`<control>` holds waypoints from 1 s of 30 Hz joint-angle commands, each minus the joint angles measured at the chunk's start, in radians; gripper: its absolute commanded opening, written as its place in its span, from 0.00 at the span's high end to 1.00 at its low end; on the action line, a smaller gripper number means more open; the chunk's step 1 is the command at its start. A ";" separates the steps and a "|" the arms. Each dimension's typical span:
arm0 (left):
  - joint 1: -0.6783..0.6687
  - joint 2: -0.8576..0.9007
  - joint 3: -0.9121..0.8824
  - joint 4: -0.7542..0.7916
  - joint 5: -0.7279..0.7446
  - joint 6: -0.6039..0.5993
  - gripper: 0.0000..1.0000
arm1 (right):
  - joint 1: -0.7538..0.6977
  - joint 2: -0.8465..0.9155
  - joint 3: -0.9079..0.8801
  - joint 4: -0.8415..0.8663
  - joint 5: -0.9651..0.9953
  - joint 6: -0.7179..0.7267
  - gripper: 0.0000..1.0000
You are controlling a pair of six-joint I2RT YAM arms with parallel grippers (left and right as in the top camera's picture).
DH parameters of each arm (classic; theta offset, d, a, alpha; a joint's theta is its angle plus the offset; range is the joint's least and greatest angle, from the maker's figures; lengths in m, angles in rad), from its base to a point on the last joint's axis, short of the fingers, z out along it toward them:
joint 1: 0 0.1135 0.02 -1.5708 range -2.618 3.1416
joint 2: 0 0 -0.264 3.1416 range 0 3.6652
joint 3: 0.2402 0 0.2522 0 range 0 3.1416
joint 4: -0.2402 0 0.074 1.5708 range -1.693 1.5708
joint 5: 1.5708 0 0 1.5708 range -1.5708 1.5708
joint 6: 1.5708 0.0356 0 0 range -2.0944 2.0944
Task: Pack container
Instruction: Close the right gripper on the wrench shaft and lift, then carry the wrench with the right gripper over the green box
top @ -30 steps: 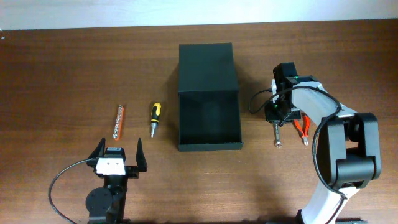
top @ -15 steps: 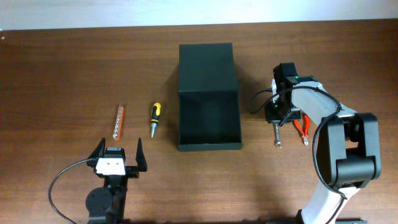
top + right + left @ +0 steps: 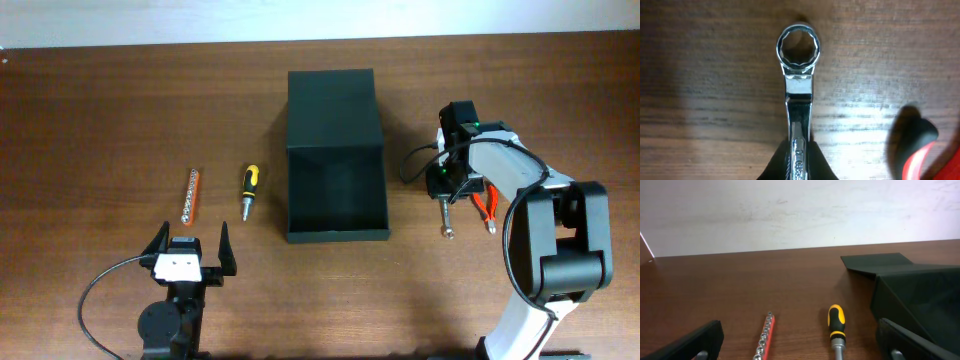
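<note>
as the right end effector (image 3: 799, 159) clamps tighter, the wrench (image 3: 798, 75) stays put.

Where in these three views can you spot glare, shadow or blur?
Right wrist: glare on the table beside the wrench, left edge shadowed. Left wrist: the left gripper is blurred at the bottom corners. Overhead: evenly lit, container sharp.
</note>
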 commanded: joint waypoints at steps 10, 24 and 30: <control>0.004 -0.009 -0.007 0.000 -0.007 -0.009 0.01 | 0.005 0.019 0.176 -0.118 0.011 -0.003 0.95; 0.004 -0.009 -0.007 0.000 -0.007 -0.009 0.01 | 0.006 0.018 0.558 -0.371 -0.065 -0.003 0.96; 0.004 -0.009 -0.007 0.000 -0.007 -0.009 0.01 | 0.031 0.018 0.710 -0.458 -0.154 -0.008 0.96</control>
